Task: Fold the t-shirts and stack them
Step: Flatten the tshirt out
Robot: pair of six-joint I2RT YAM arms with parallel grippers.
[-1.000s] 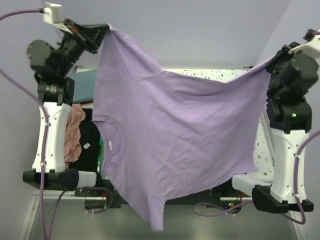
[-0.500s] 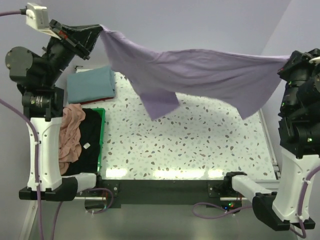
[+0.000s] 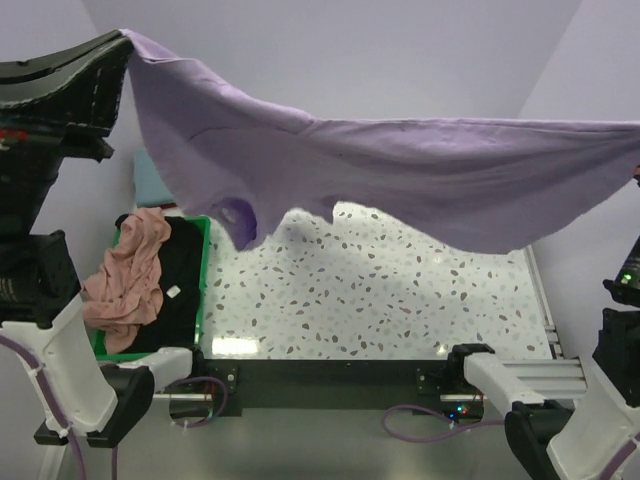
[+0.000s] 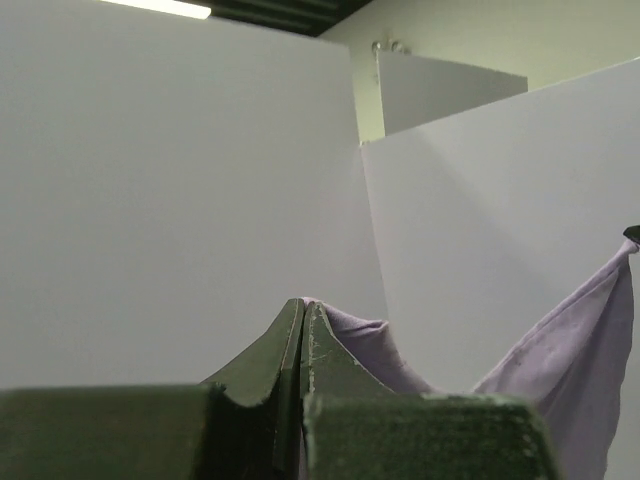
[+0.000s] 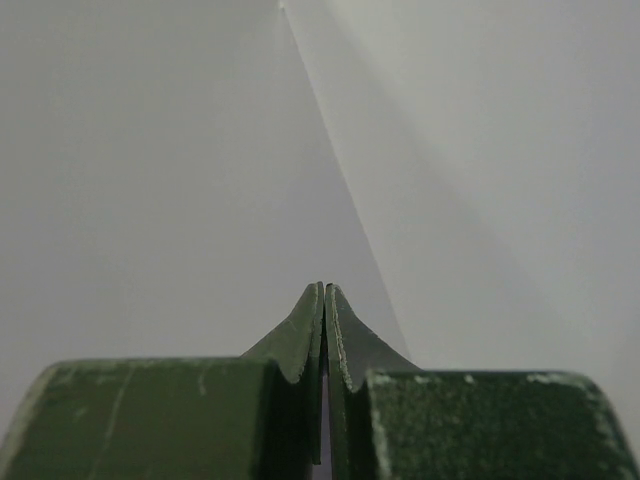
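Five t-shirts: one lavender t-shirt [image 3: 400,170] stretched in mid-air over the speckled table [image 3: 400,290]; one teal t-shirt [image 3: 145,185] on a dark red one, mostly hidden behind it; one salmon t-shirt [image 3: 125,280] and one black t-shirt [image 3: 180,285] heaped in one green bin [image 3: 205,270]. Left gripper [image 4: 302,305] pinching a lavender corner. Right gripper [image 5: 323,288] pressed together, outside the overhead view, which cuts off the cloth's other end.

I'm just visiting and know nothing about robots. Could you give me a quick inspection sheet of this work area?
Surface: speckled table, under the cloth's shadow.
Job's things: lavender t-shirt stretched in the air; teal t-shirt on a dark red one far left; salmon pink t-shirt and black t-shirt in green bin.
Clutter: nothing seen.
Hands: left hand shut on the shirt's corner; right hand shut.
Cables: purple cables at near edge.
Surroundings: pale walls.
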